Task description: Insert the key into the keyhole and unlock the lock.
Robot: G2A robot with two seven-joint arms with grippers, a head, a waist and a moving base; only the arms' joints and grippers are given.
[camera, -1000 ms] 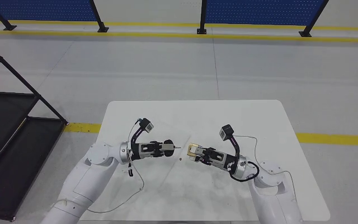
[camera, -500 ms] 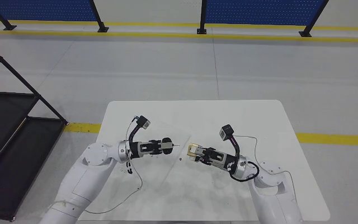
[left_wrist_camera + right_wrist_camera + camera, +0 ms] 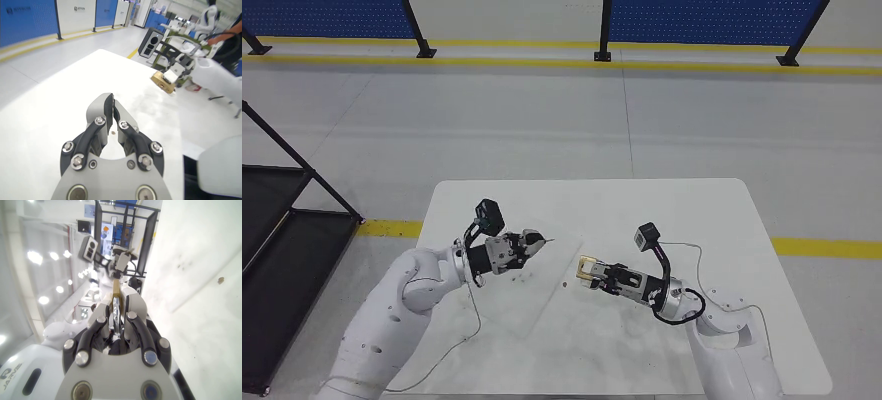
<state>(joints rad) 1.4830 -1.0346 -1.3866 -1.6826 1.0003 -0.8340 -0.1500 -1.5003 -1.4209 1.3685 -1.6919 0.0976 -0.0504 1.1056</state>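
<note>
You've got a white table (image 3: 722,210) with a tiny brown speck (image 3: 113,133) lying near its middle. Off to its left stands a black rack (image 3: 292,245). A yellow floor line (image 3: 817,246) passes beneath the table, and blue barrier panels (image 3: 702,20) line the far side.

The pictures show one brass lock (image 3: 163,83), one thin key (image 3: 545,240), one white desk (image 3: 692,210), one brown speck (image 3: 220,280), and two claws: the left claw (image 3: 112,98) and the right claw (image 3: 115,298).

- Lock (image 3: 159,81): brass-gold.
- Key (image 3: 545,241): silver-grey tip.
- Surface (image 3: 692,210): plain white, faint grey smudges.
- Left gripper (image 3: 113,103): silver, black links and pads.
- Right gripper (image 3: 116,294): white fingers, black links.
</note>
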